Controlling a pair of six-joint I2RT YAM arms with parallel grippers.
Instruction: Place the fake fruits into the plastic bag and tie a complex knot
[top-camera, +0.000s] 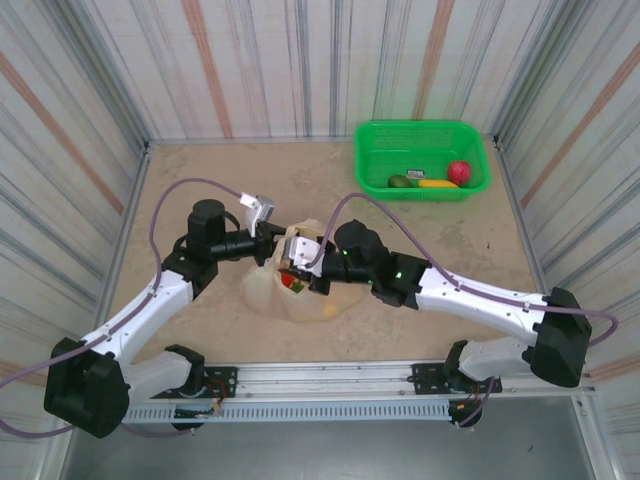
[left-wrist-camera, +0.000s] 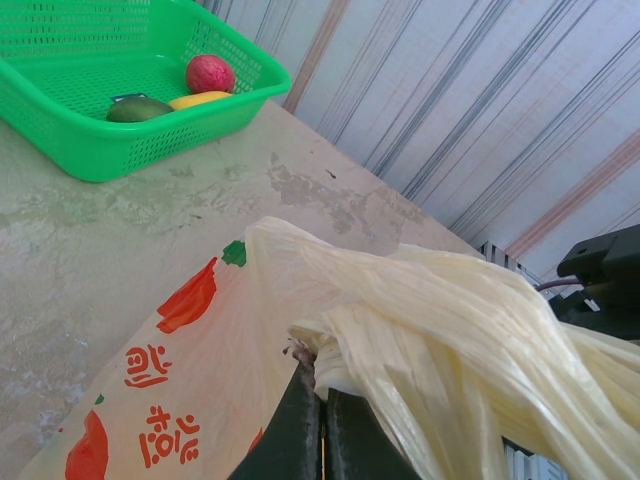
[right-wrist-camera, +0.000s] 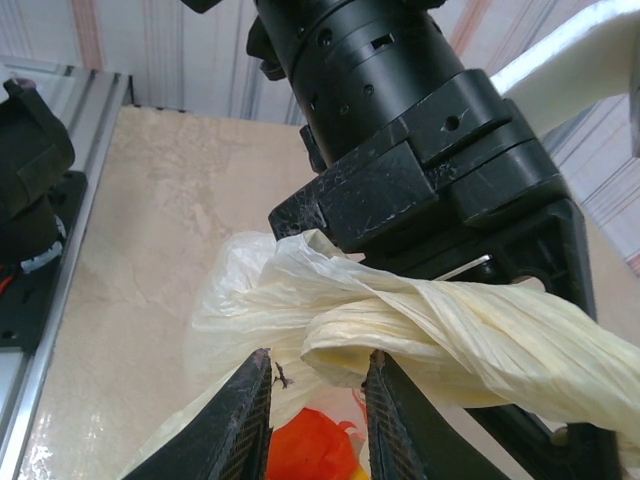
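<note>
The cream plastic bag (top-camera: 300, 292) sits mid-table between both arms, with red-orange showing through it (right-wrist-camera: 315, 445). Its handles are twisted into a thick rope (right-wrist-camera: 450, 330), which is also the rope (left-wrist-camera: 450, 320) in the left wrist view. My left gripper (left-wrist-camera: 322, 385) is shut on a folded bit of handle at the bag's top (top-camera: 277, 245). My right gripper (right-wrist-camera: 318, 375) faces it from the right (top-camera: 305, 265) with jaws open. The rolled end of the rope lies just above the gap, against the right finger (right-wrist-camera: 385, 400). Three fake fruits remain in the basket: red (top-camera: 459, 172), yellow (top-camera: 437, 184) and green (top-camera: 401, 182).
The green basket (top-camera: 422, 158) stands at the back right by the striped wall; in the left wrist view the basket (left-wrist-camera: 90, 130) lies beyond the bag. Bare beige tabletop (top-camera: 200, 190) surrounds the bag. A metal rail (top-camera: 330, 385) runs along the near edge.
</note>
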